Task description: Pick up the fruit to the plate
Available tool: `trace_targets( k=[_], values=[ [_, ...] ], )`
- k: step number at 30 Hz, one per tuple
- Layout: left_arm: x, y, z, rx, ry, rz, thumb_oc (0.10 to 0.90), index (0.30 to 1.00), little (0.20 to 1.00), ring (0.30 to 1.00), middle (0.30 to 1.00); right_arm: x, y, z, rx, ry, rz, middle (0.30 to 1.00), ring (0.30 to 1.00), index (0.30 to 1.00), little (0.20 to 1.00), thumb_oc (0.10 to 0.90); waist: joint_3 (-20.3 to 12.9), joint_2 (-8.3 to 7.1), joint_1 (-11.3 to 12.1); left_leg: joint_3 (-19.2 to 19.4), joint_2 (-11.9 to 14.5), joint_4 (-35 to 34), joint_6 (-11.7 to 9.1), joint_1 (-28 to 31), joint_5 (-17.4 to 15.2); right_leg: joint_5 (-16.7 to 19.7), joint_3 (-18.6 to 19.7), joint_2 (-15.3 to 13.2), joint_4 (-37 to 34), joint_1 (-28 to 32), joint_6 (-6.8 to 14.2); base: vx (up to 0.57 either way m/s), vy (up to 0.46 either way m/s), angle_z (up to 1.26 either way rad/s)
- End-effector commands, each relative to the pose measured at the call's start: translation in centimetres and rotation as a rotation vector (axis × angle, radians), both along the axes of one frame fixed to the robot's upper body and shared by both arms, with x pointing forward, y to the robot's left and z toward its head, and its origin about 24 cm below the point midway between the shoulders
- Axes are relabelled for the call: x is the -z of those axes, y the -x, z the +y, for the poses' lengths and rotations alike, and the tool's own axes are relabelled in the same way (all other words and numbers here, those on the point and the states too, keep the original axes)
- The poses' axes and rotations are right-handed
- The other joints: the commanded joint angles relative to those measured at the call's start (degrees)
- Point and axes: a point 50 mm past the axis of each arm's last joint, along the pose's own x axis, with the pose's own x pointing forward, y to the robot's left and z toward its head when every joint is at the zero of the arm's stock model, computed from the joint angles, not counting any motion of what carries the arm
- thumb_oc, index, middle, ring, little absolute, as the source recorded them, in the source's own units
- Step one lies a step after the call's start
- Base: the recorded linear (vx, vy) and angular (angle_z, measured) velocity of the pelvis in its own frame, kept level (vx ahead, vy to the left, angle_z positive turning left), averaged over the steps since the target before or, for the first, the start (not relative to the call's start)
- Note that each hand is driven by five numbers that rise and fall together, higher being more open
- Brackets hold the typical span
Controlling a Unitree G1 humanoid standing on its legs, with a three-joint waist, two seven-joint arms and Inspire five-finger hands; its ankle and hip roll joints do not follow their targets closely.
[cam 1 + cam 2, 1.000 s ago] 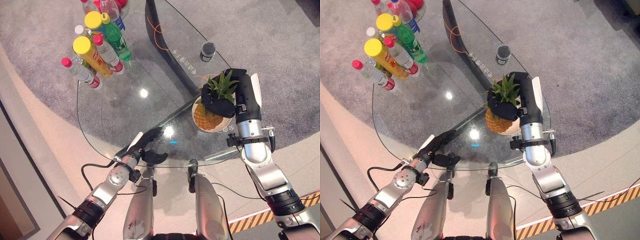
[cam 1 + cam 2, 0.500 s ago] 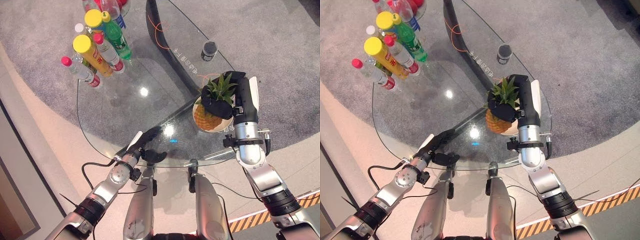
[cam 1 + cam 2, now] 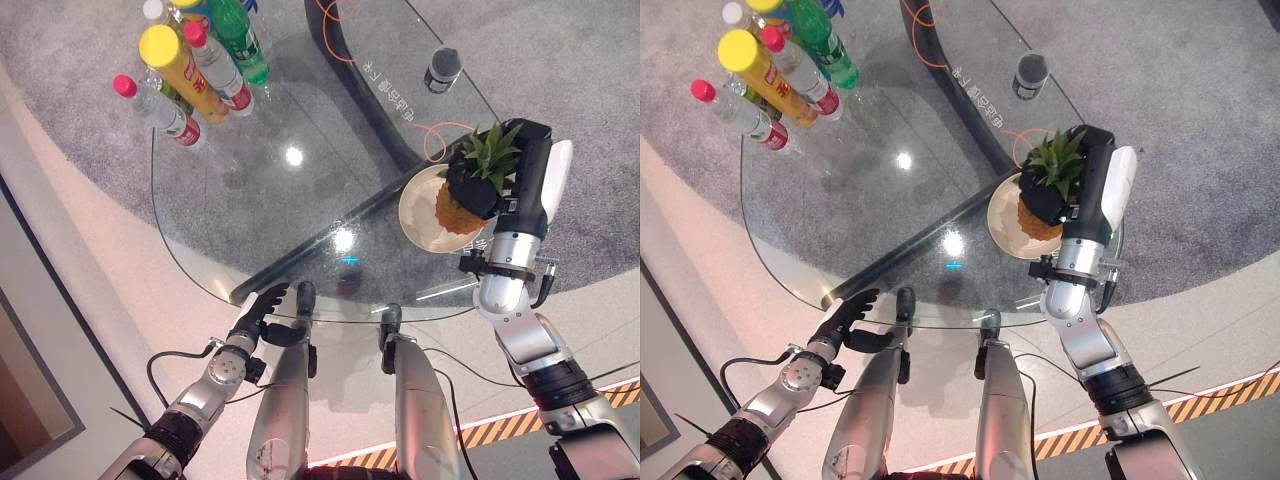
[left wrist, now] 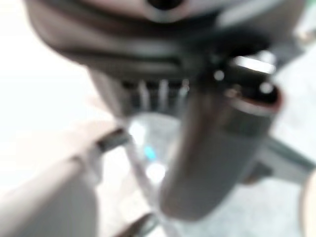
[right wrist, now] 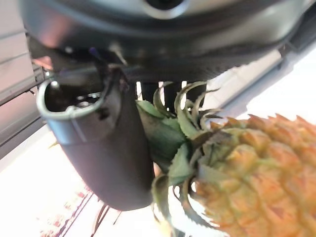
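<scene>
A pineapple (image 3: 456, 207) with a green crown hangs tilted over the right part of a pale round plate (image 3: 418, 212) on the glass table (image 3: 250, 190). My right hand (image 3: 484, 188) is shut on its top, dark fingers curled around the crown and upper body. In the right wrist view the thumb (image 5: 103, 148) lies against the leaves next to the pineapple (image 5: 247, 163). Whether the fruit's base touches the plate I cannot tell. My left hand (image 3: 258, 305) is open at the table's near edge and holds nothing.
Several bottles (image 3: 190, 70) with coloured caps stand in a cluster at the table's far left. A dark cup (image 3: 441, 68) stands at the far right, with an orange cable (image 3: 440, 135) looping near the plate. A dark curved band (image 3: 350, 80) crosses the table.
The camera has shifted. The pineapple in my right hand has moved rightwards over the plate, baring more of the plate's left side. My left hand has drawn back to the table's near edge.
</scene>
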Motion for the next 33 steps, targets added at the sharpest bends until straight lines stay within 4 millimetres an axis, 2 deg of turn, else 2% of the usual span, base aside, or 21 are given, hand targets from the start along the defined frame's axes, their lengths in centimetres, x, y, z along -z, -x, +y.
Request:
trace_targets(
  k=[1,5,11,24,33],
  values=[
    [-0.8,0.4,-0.3,0.003,0.062,-0.078,0.800,0.900,0.900,0.900,0.900,-8.0,2.0,-0.9,0.004,0.027,-0.441,0.300,0.300,0.300,0.200,0.100,-1.5,-0.05,-0.6,3.7,-2.7,12.4,4.5,-2.1,-7.1,12.6,-5.4,-0.4,-12.1,3.0,0.2,0.00,0.000,0.00],
    [-0.7,0.6,-0.6,0.010,0.075,-0.075,0.800,0.900,0.900,0.900,0.900,-8.5,2.2,-0.7,0.008,-0.017,-0.519,0.300,0.300,0.300,0.200,0.100,-1.5,0.39,-0.4,3.5,-2.8,13.4,4.6,-3.3,-7.8,12.2,-5.2,-0.1,-11.2,1.8,0.2,0.00,0.000,0.00],
    [-1.0,0.3,-1.4,0.021,0.090,-0.076,0.800,0.900,0.900,0.900,0.900,-9.1,1.4,-1.0,0.046,-0.049,-0.567,0.300,0.300,0.300,0.200,0.100,-1.5,1.31,0.1,3.6,-3.1,13.8,4.6,-6.2,-7.5,12.5,-5.7,0.1,-10.9,-1.0,0.0,-0.01,0.003,0.00],
    [-2.0,-0.2,-2.8,0.050,0.121,-0.129,0.800,0.900,0.900,0.900,0.900,-8.9,-0.7,-2.0,0.138,-0.084,-0.561,0.300,0.300,0.300,0.200,0.100,-1.5,3.36,1.2,3.4,-4.0,15.3,4.9,-11.2,-7.7,12.5,-6.4,0.0,-8.9,-6.3,-0.4,-0.01,0.007,0.03],
    [-3.5,-0.8,-3.8,0.079,0.136,-0.191,0.800,0.900,0.900,0.900,0.900,-8.1,-2.1,-2.8,0.151,-0.113,-0.466,0.300,0.300,0.300,0.200,0.100,-1.5,4.57,1.7,3.2,-4.7,15.3,4.9,-14.8,-7.1,13.3,-6.7,-0.3,-8.7,-10.1,-0.4,-0.01,0.002,0.02]
  ],
)
